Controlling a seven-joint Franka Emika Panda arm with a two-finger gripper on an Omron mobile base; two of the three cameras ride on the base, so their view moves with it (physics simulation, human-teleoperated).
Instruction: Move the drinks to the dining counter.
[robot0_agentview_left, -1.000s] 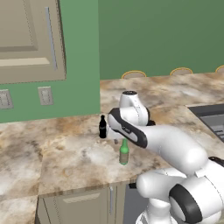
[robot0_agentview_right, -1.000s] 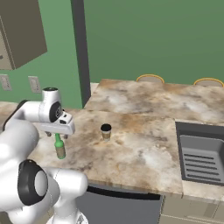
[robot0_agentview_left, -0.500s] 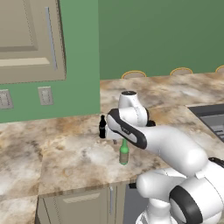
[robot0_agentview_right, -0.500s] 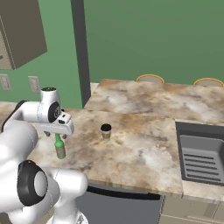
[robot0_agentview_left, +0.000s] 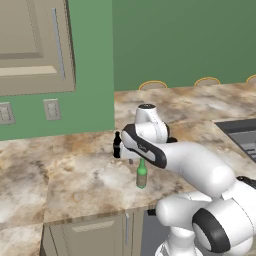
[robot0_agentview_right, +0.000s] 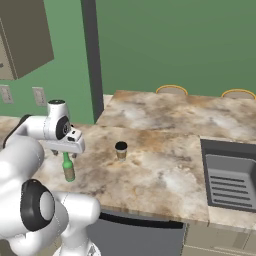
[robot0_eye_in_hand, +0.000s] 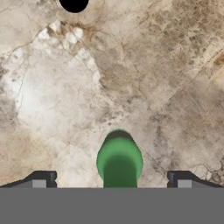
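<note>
On the marbled tan stone bench (robot0_agentview_left: 75, 185), from left to right, the black cola-style bottle (robot0_agentview_left: 117, 145), the slim green glass bottle (robot0_agentview_left: 142, 173) and the tan lidded paper cup (robot0_agentview_right: 121, 150) are seen. The claw (robot0_eye_in_hand: 112, 180) is held wide around the green bottle's neck; closing is advised next.

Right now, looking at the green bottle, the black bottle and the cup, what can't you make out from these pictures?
- Green bottle: hand view, its neck and top are hidden by the grey gripper body, so how far down the open jaws sit is unclear.
- Black bottle: left base view, partly hidden behind the arm; no label readable.
- Black bottle: hand view, cut by the top edge.
- Cup: right base view, too small to see any print.
</note>
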